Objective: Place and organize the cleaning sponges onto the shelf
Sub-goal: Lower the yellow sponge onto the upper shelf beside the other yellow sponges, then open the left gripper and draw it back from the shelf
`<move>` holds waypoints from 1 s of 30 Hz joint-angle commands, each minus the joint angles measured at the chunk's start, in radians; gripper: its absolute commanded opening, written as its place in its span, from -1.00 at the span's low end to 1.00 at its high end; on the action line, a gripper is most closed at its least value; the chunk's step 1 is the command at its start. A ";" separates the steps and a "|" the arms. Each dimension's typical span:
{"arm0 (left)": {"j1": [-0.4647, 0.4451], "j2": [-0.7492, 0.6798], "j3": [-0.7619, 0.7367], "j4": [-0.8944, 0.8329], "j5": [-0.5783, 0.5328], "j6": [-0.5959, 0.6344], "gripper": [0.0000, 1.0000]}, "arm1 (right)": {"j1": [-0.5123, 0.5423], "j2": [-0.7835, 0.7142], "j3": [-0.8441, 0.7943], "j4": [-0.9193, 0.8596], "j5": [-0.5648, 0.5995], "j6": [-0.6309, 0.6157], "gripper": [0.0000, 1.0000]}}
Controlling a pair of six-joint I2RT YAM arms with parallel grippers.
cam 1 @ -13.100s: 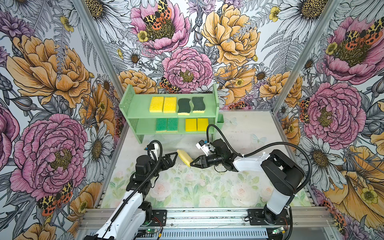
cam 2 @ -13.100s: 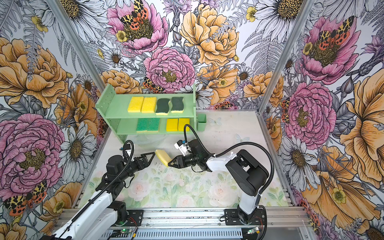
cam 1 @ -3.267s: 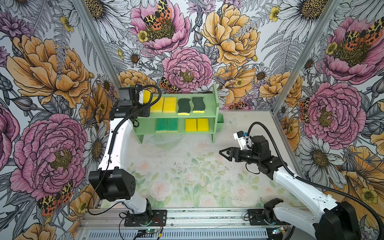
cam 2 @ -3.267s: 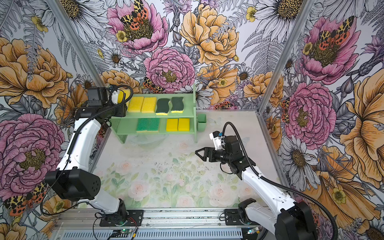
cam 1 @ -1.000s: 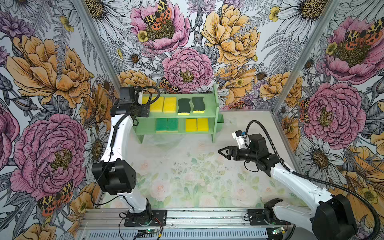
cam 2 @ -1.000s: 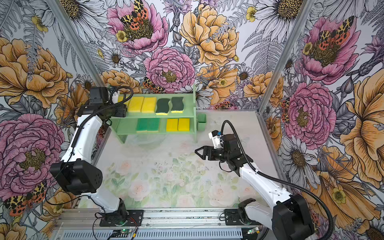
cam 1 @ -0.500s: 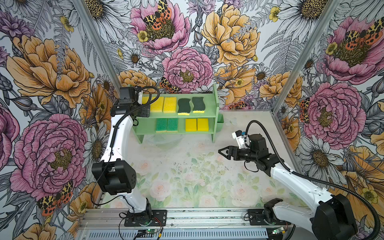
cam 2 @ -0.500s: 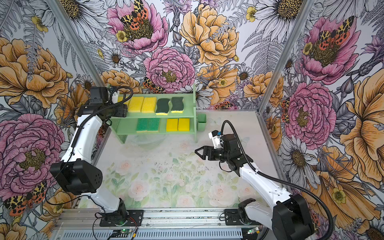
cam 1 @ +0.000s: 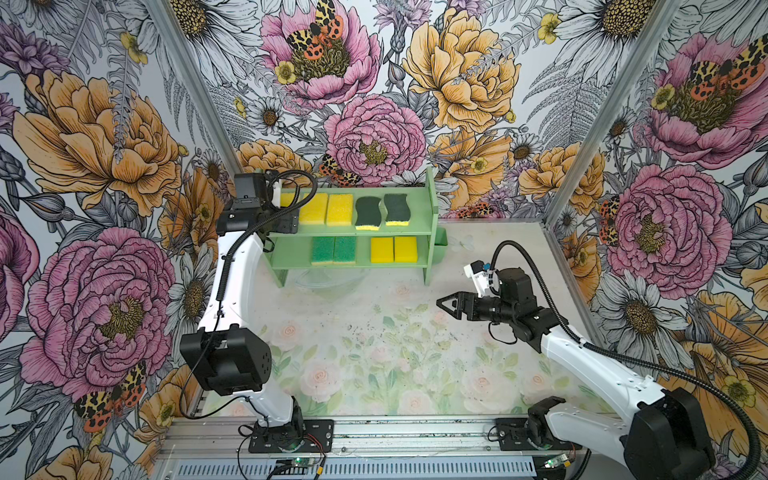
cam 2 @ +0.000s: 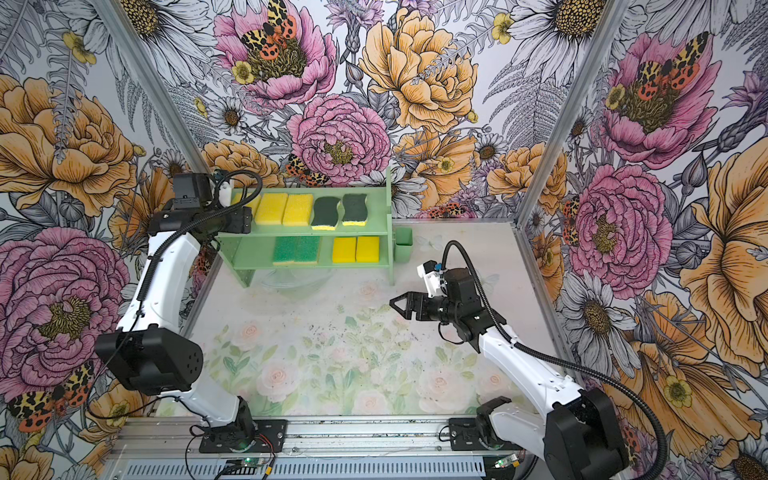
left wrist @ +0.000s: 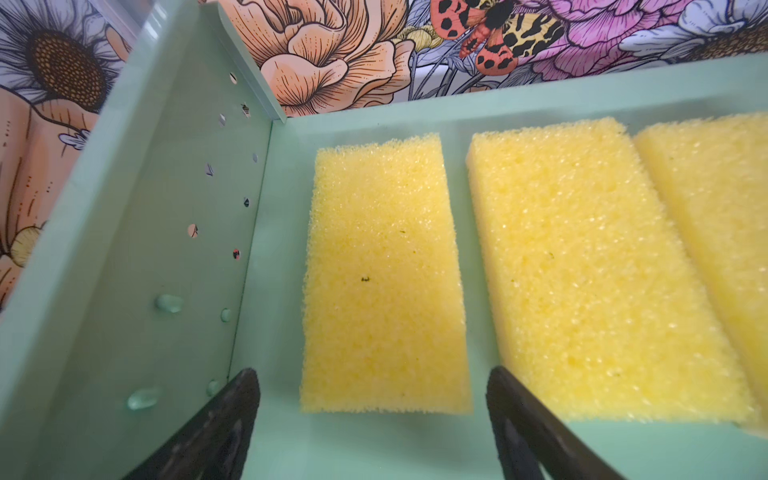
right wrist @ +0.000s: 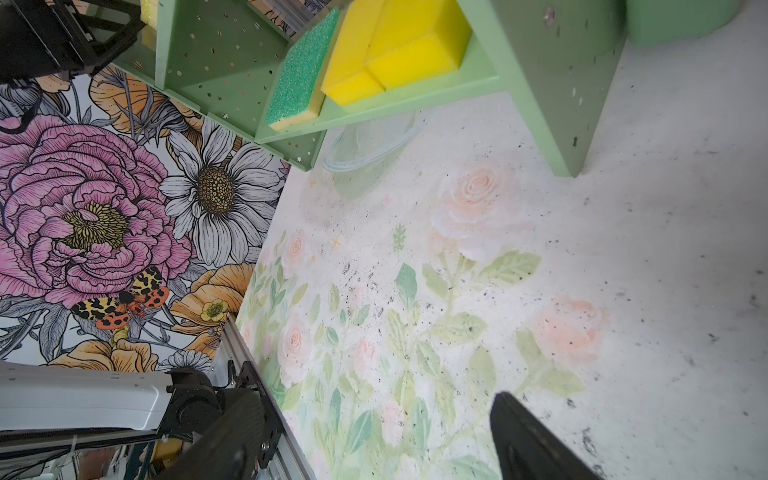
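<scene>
In both top views my left fingers are reaching onto the top tier of the shelf, extending the sponge row. Left wrist view: they are standing apart, the yellow sponge lying free between them. Right wrist view: my right fingers are hanging apart, empty, over the counter, out of the way.

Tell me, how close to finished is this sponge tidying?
Nearly finished. Done: all nine foam sponges lie on the mint-green wooden shelf, five above, four below. In hand: nothing; the left gripper stands open astride the plain yellow sponge lying flat at the top tier's end, and the right gripper hovers open and empty. Left: probably just backing the left arm away; no sponge shows on the table.
</scene>
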 commanded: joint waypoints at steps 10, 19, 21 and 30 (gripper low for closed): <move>0.001 -0.170 -0.077 0.001 0.093 -0.052 0.82 | -0.011 -0.025 0.050 -0.015 -0.018 -0.046 0.76; -0.089 -0.333 -0.285 0.164 0.069 -0.081 0.98 | -0.090 -0.061 0.127 -0.098 0.093 -0.136 0.75; -0.100 -0.372 -0.353 0.227 0.064 -0.103 0.98 | -0.124 -0.062 0.143 -0.120 0.087 -0.161 0.76; -0.093 -0.570 -0.760 0.555 0.090 -0.264 0.98 | -0.311 -0.038 0.175 -0.191 0.103 -0.297 0.76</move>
